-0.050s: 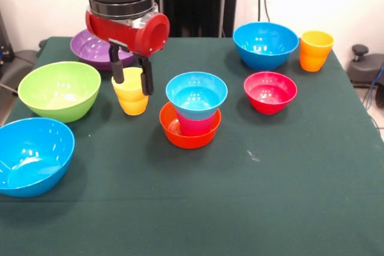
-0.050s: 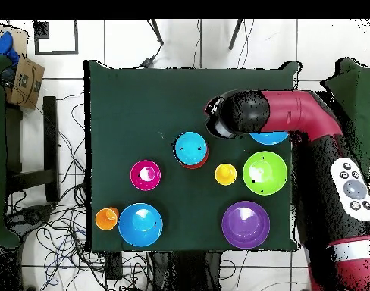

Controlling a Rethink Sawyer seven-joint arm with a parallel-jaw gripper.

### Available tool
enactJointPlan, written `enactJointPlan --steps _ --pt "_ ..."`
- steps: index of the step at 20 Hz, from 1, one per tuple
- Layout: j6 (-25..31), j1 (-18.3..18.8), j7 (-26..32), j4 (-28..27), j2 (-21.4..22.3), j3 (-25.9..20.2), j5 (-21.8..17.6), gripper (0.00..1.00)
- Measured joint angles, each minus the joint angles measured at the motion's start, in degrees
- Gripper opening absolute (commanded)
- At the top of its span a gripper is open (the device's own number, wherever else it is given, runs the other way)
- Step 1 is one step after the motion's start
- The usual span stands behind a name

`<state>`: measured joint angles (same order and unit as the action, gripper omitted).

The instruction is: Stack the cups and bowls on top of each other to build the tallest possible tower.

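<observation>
My gripper (image 1: 132,86) hangs open above the table with nothing held. In the front view the yellow cup (image 1: 133,97) shows between its black fingers (image 1: 146,76). From overhead the arm's end (image 2: 221,115) stands apart from the yellow cup (image 2: 225,173), which rests upright on the cloth. The tower (image 1: 192,112) is an orange bowl (image 1: 187,137) holding a red-pink cup (image 1: 197,125), with a light blue bowl (image 1: 196,93) on top. From overhead that light blue bowl (image 2: 191,148) and a bit of the orange bowl's rim show. An orange cup (image 1: 315,50) stands alone at the right.
Loose bowls ring the tower: red (image 1: 270,91), blue (image 1: 265,45), purple (image 1: 90,46), lime green (image 1: 59,91) and a second blue (image 1: 33,155) at the table's edge. From overhead the arm (image 2: 294,114) covers part of that blue bowl (image 2: 270,139).
</observation>
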<state>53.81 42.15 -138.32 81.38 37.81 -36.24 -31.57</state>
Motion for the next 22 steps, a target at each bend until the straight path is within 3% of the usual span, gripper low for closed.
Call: enactJointPlan --steps 9,15,22 --pt "0.0 1.33 0.0 0.65 0.04 0.43 -0.01 1.0" --pt "0.0 5.1 0.0 2.62 0.03 0.46 -0.17 1.0" --pt "0.0 6.95 0.0 3.7 0.03 0.57 -1.19 1.0"
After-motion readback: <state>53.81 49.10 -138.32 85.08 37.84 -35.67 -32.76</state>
